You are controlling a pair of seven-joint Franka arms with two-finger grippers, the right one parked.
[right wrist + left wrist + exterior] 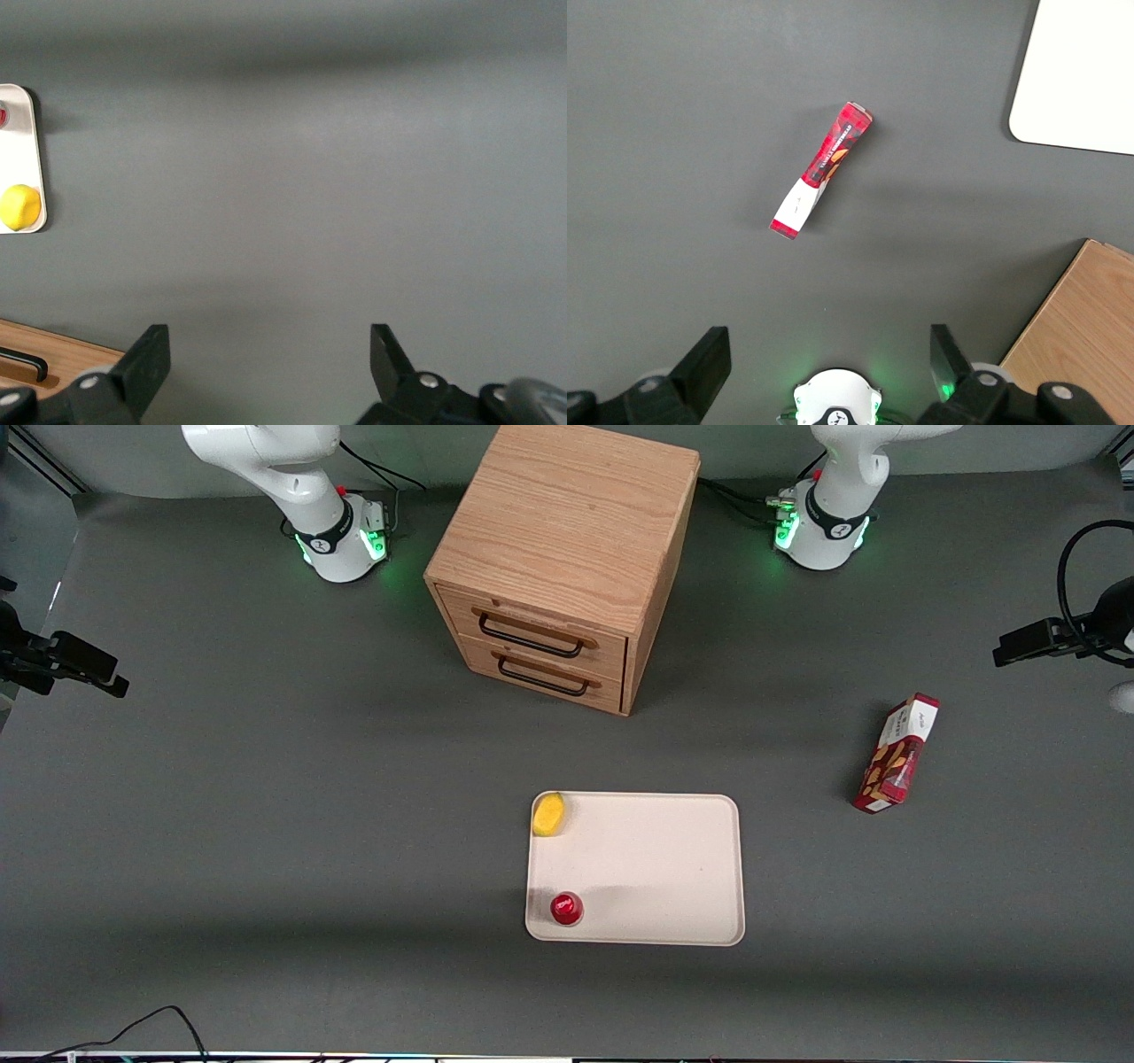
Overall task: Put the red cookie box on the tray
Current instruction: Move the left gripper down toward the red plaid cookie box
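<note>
Red cookie box (pixel 897 755) stands on its narrow edge on the bare table, toward the working arm's end and well apart from the tray (pixel 656 868). Your gripper (pixel 828 359) hangs high above it, fingers spread wide and holding nothing. Come down off-centre and you'll likely tip the thin box flat. On the tray, keep it off the yellow fruit (pixel 548 814) and the small red can (pixel 566 909).

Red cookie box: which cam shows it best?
Left wrist view: the red cookie box is seen whole from above, alone on the table, with the open gripper high over it. The front view shows it smaller, toward the working arm's end, apart from the tray. The right wrist view misses it.
</note>
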